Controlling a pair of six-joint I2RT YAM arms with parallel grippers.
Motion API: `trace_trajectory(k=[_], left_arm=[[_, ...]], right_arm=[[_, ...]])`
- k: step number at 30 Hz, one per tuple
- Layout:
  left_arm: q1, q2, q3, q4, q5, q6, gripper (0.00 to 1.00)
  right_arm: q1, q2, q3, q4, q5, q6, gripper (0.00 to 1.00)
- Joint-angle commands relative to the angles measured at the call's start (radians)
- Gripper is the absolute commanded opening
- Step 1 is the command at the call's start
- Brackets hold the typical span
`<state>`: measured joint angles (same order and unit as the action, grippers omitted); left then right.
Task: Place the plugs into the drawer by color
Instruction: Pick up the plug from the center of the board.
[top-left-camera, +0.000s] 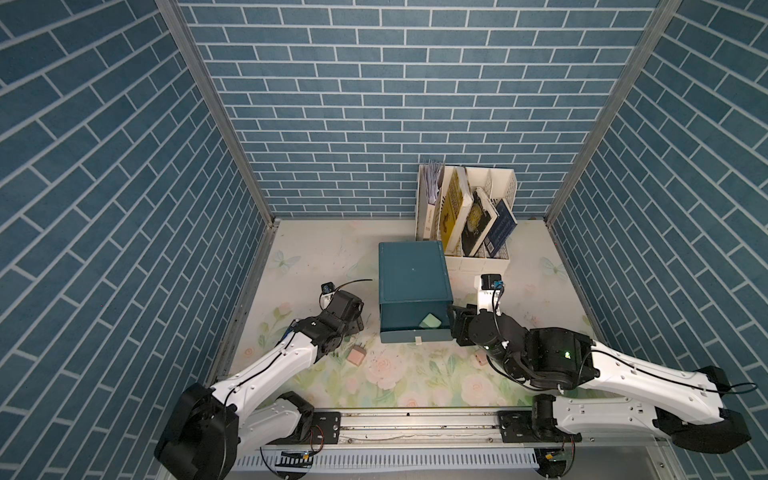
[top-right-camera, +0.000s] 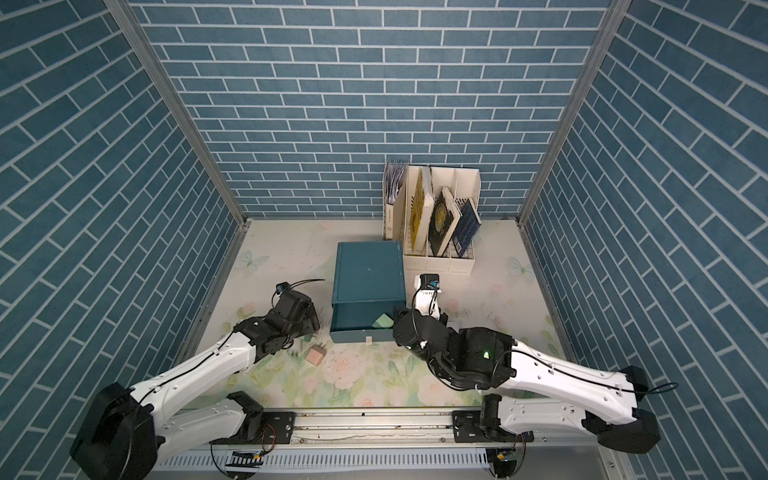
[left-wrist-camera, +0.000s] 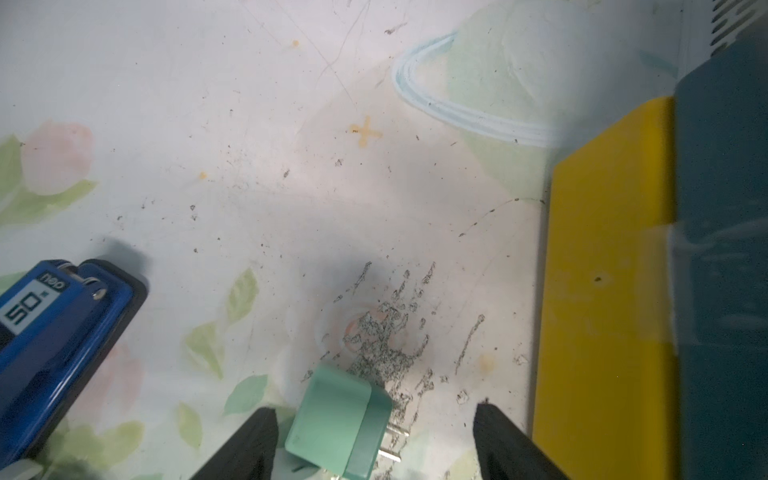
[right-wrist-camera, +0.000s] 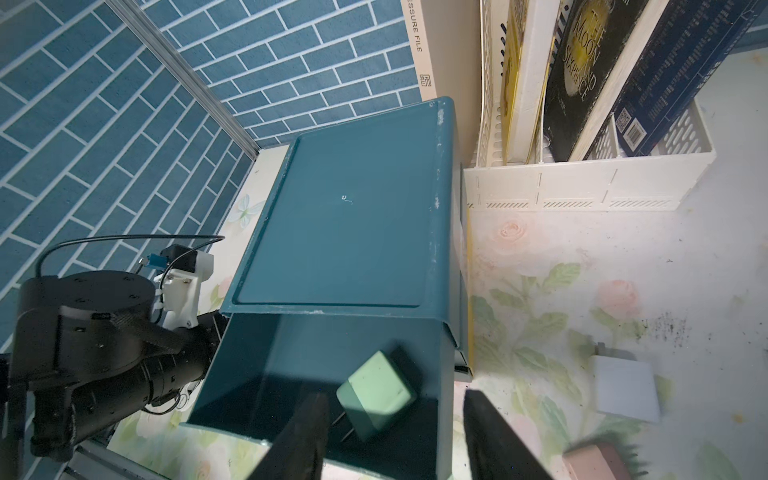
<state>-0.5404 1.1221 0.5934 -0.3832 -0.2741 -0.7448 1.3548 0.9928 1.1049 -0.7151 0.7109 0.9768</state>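
My left gripper (left-wrist-camera: 374, 407) stands wide astride a mint plug (left-wrist-camera: 336, 419) on the table (left-wrist-camera: 249, 166). My right gripper (right-wrist-camera: 395, 394), parted and empty, hovers over the second mint plug (right-wrist-camera: 376, 392) in the drawer (right-wrist-camera: 257, 365). Step in hand: pickup. Next: close squarely, lift.

The floral counter (top-left-camera: 324, 257) bears the teal drawer (top-left-camera: 411, 282), a white file rack (top-left-camera: 473, 262) — and loose: pink plug (top-left-camera: 356, 356), mint plug (left-wrist-camera: 340, 428), white plug (right-wrist-camera: 625, 390), blue stapler (left-wrist-camera: 54, 324).

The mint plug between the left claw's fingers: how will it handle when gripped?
The mint plug looks rigid, so probably won't deform. Its smooth rounded corners could slip or twist if pinched off-centre. Lying on a flat side, it's unlikely to roll.
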Motion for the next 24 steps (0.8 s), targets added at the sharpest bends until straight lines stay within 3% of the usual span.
trace_trajectory(k=[1,24], left_arm=[[0.016,0.021,-0.024,0.048,0.042,0.004,0.78],[0.042,0.133,-0.015,0.088,0.054,-0.008,0.76]], right_arm=[[0.005,-0.024,-0.025,0.004,0.021,0.037,0.55],[0.006,-0.051,-0.041,-0.013,0.022,0.048,0.53]])
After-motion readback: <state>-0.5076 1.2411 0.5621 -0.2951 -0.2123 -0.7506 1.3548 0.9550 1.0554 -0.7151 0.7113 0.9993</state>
